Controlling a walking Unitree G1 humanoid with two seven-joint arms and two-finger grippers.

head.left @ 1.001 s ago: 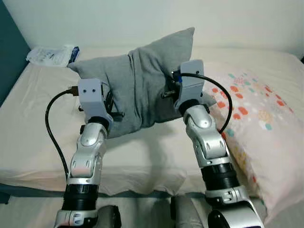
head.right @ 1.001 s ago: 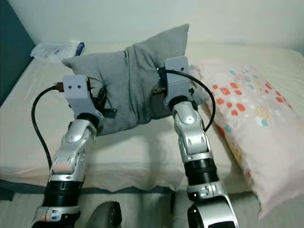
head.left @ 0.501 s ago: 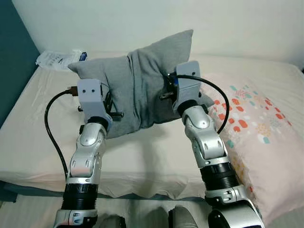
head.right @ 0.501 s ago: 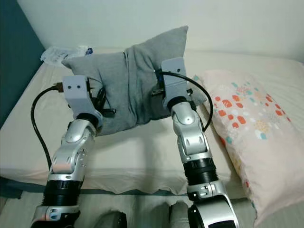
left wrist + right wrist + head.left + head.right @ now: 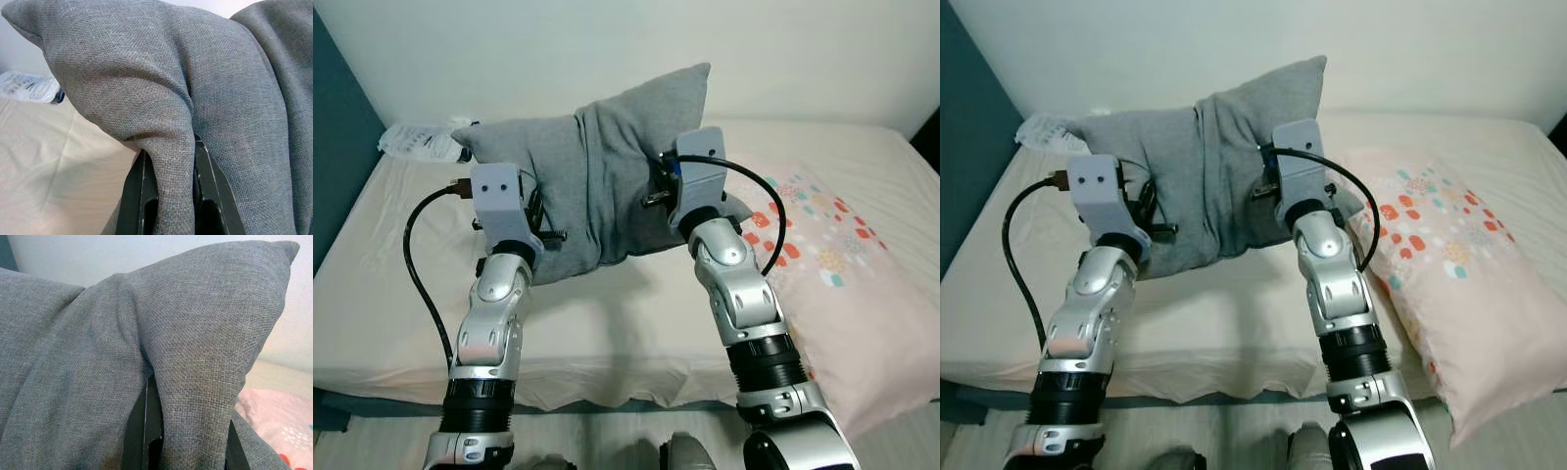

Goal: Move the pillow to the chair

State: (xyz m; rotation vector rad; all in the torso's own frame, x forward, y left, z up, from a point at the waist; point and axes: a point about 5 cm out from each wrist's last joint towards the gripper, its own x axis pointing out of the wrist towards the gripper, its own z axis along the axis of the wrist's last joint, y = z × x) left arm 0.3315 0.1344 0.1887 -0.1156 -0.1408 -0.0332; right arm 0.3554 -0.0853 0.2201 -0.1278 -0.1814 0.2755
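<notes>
Nothing in the grip has shifted since a second ago, though the camera has drawn back and more of the bed [image 5: 391,294] shows; the grey pillow [image 5: 597,166] is held up between both arms, clear of the sheet; the left tool [image 5: 168,196] pinches a fold of it; the right tool [image 5: 188,435] pinches another; a patterned pink pillow [image 5: 842,284] lies just right of the right tool; a plastic packet [image 5: 416,142] sits beyond the left tool.

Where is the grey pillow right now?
The grey pillow is held up above the bed in the middle of the head views, pinched between the left pincer and right pincer, beside the patterned pink pillow.
</notes>
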